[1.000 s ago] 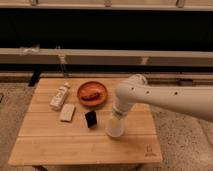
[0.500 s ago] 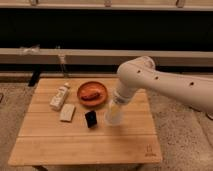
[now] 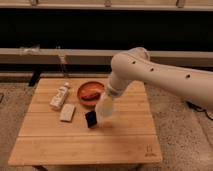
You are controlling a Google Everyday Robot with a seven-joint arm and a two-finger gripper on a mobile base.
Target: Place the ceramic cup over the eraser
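The pincer (image 3: pixel 107 100) at the arm's end is closed around the ceramic cup (image 3: pixel 104 109) and holds it tilted above the bench (image 3: pixel 125 145). The eraser (image 3: pixel 91 119) stands near the bench's middle, and the cup hangs just beside it at its 1 o'clock. An orange bowl (image 3: pixel 90 92) sits at the eraser's 12 o'clock.

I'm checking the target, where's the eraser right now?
In camera view, the eraser sits near the middle of the table, beige block image-left, cup under the gripper just image-right.
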